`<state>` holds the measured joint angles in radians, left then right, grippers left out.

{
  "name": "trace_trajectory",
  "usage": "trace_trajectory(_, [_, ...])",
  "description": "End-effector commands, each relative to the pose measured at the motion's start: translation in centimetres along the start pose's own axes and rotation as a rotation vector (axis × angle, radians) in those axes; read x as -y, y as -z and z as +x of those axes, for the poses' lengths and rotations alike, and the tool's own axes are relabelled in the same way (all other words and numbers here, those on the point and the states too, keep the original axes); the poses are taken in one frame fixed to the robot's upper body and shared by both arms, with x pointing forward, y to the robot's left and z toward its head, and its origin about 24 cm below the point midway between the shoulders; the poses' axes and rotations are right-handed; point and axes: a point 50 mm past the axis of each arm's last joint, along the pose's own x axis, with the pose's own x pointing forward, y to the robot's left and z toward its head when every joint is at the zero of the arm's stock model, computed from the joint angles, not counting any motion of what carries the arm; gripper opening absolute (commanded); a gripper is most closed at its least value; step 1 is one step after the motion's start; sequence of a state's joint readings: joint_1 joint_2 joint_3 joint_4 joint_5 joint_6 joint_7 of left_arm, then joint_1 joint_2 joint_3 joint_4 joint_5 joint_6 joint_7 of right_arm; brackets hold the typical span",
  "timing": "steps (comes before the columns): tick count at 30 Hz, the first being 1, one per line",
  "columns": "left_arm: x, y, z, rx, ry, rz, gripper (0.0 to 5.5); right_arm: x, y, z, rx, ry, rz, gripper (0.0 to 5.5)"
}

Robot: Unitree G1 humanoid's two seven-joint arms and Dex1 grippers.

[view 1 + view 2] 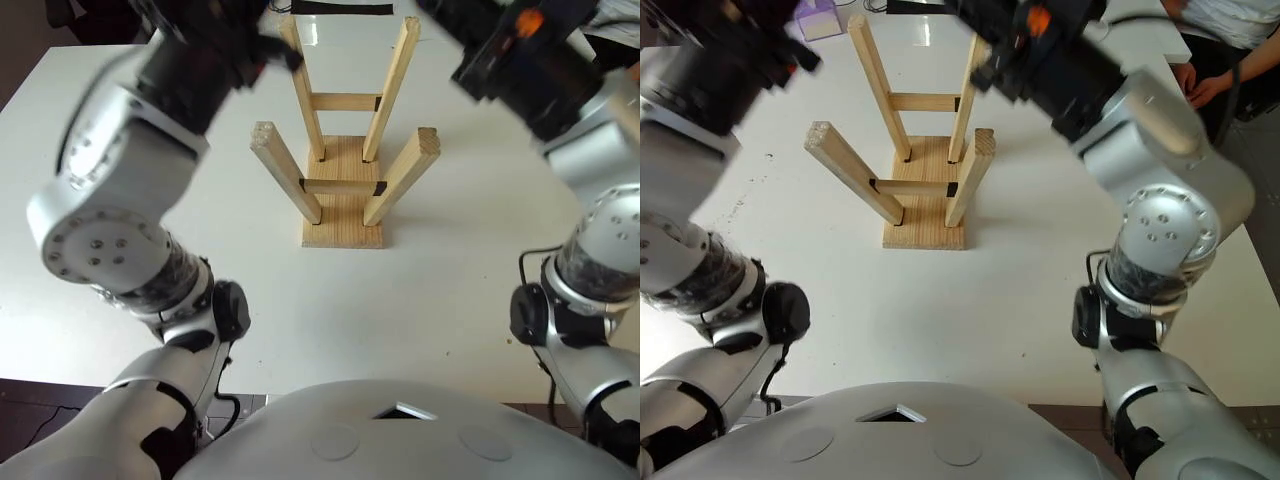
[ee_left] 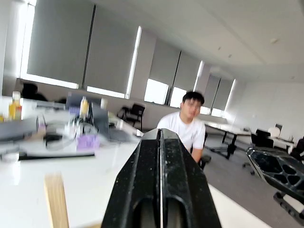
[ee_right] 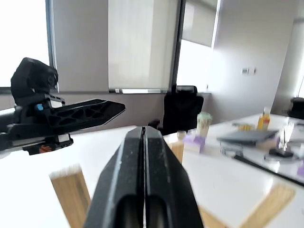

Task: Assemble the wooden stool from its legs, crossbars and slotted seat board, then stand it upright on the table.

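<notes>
The wooden stool (image 1: 343, 232) rests upside down mid-table, its seat board flat on the surface and its legs pointing up. One crossbar (image 1: 345, 101) joins the far pair of legs and another crossbar (image 1: 340, 187) joins the near pair. My left gripper (image 1: 287, 55) hovers by the top of the far-left leg (image 1: 303, 90); its fingers (image 2: 161, 142) are pressed shut with nothing between them. My right gripper (image 1: 980, 58) sits by the top of the far-right leg (image 1: 965, 90), also shut and empty (image 3: 144, 133).
The white table (image 1: 450, 300) has bare surface in front of and beside the stool. A purple box (image 1: 818, 18) and a black strip (image 1: 345, 8) lie near the far edge. Desk clutter (image 2: 80, 128) stands beyond.
</notes>
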<state>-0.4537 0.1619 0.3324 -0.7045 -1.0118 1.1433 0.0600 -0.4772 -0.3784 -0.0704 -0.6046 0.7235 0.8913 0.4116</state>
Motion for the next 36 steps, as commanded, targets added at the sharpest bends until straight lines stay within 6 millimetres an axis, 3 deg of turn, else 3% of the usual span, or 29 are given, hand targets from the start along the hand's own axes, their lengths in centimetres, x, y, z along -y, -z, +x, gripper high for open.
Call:
trace_trajectory(1, [-1.2, 7.2, -1.4, -0.296, -0.094, -0.039, 0.03, -0.8, 6.2, -0.1, -0.223, 0.006, -0.013, 0.00])
trace_trajectory(3, [-1.3, 6.2, -1.2, -0.206, -0.099, -0.043, 0.03, -0.5, 4.7, 0.3, -0.136, 0.004, -0.026, 0.00])
trace_trajectory(5, [-1.2, 3.7, -0.9, -0.054, -0.086, -0.029, 0.03, 0.1, 1.9, 0.2, -0.002, 0.019, -0.022, 0.00])
trace_trajectory(8, [-0.5, -1.5, -1.3, 0.242, -0.035, -0.024, 0.03, 2.1, -3.7, -0.7, 0.274, 0.078, 0.063, 0.00])
trace_trajectory(10, [-0.6, -5.8, -2.5, 0.447, 0.015, -0.058, 0.03, 4.3, -7.5, -2.5, 0.454, 0.148, 0.118, 0.00])
trace_trajectory(11, [-1.1, -7.4, -3.2, 0.509, 0.019, -0.071, 0.03, 5.2, -8.2, -3.5, 0.490, 0.186, 0.136, 0.00])
trace_trajectory(13, [-4.0, -8.6, -5.3, 0.516, -0.039, -0.074, 0.03, 7.0, -6.0, -4.9, 0.359, 0.311, 0.095, 0.00])
trace_trajectory(15, [-7.9, -6.8, -7.5, 0.357, -0.185, -0.051, 0.03, 7.6, -0.9, -5.1, 0.074, 0.358, 0.013, 0.00])
trace_trajectory(17, [-12.1, -1.5, -10.1, -0.018, -0.347, -0.006, 0.03, 6.7, 6.0, -6.2, -0.238, 0.345, -0.065, 0.00])
trace_trajectory(19, [-13.2, 4.5, -14.4, -0.469, -0.352, 0.059, 0.03, 5.0, 10.9, -7.3, -0.392, 0.299, -0.071, 0.00])
trace_trajectory(20, [-12.7, 6.2, -16.3, -0.636, -0.298, 0.079, 0.03, 4.3, 12.2, -7.4, -0.423, 0.279, -0.082, 0.00])
trace_trajectory(22, [-10.6, 7.1, -17.1, -0.768, -0.113, 0.048, 0.03, 4.0, 13.1, -7.2, -0.416, 0.254, -0.075, 0.00])
trace_trajectory(25, [-8.5, 8.2, -15.3, -0.811, 0.111, 0.063, 0.03, 4.6, 13.6, -6.5, -0.412, 0.241, -0.101, 0.00])
trace_trajectory(28, [-5.9, 9.2, -12.5, -0.700, 0.246, 0.049, 0.03, 4.9, 12.9, -4.8, -0.374, 0.089, -0.128, 0.00])
trace_trajectory(32, [-2.6, 11.5, -10.6, -0.552, 0.210, 0.023, 0.03, 3.9, 12.0, -0.7, -0.317, -0.237, -0.143, 0.00])
trace_trajectory(36, [-4.3, 12.6, -9.9, -0.524, 0.058, 0.101, 0.03, 1.3, 11.9, 1.3, -0.308, -0.530, -0.130, 0.00])
